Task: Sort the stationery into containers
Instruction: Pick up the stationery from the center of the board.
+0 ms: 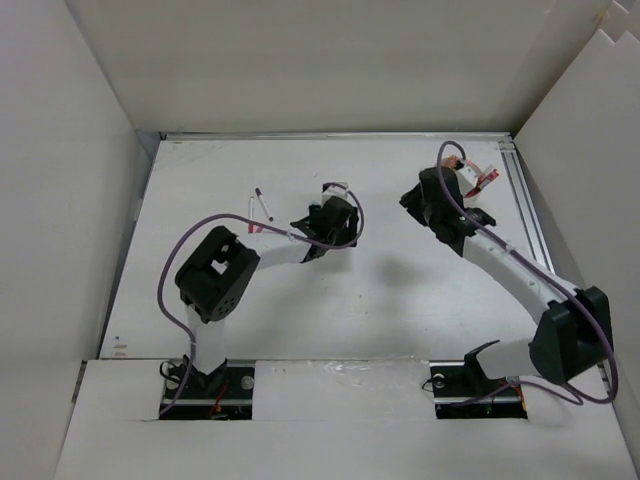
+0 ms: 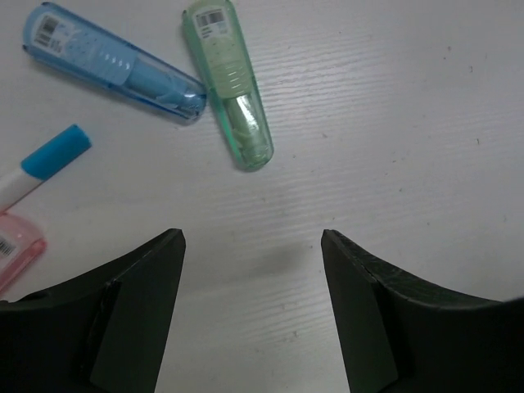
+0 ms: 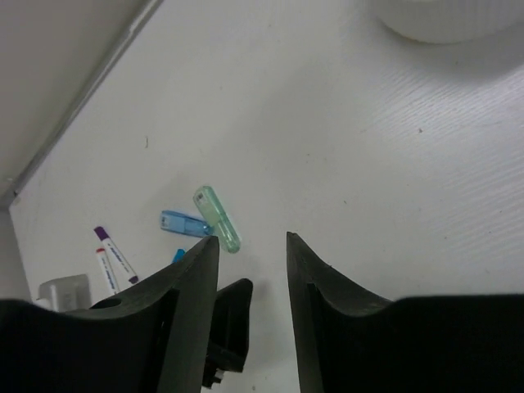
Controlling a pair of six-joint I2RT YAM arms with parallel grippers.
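Observation:
In the left wrist view a blue translucent pen-like piece and a green one lie on the white table just ahead of my left gripper, which is open and empty. A blue-capped white marker and a pink piece lie at the left edge. The right wrist view shows the green piece, the blue piece, and two white markers. My right gripper is open and empty above the table. The white cup's rim shows at the top; it stands at the back right with red and pink items in it.
White walls enclose the table on three sides. Two thin markers lie left of my left gripper. My right gripper hangs next to the cup. A metal rail runs along the right edge.

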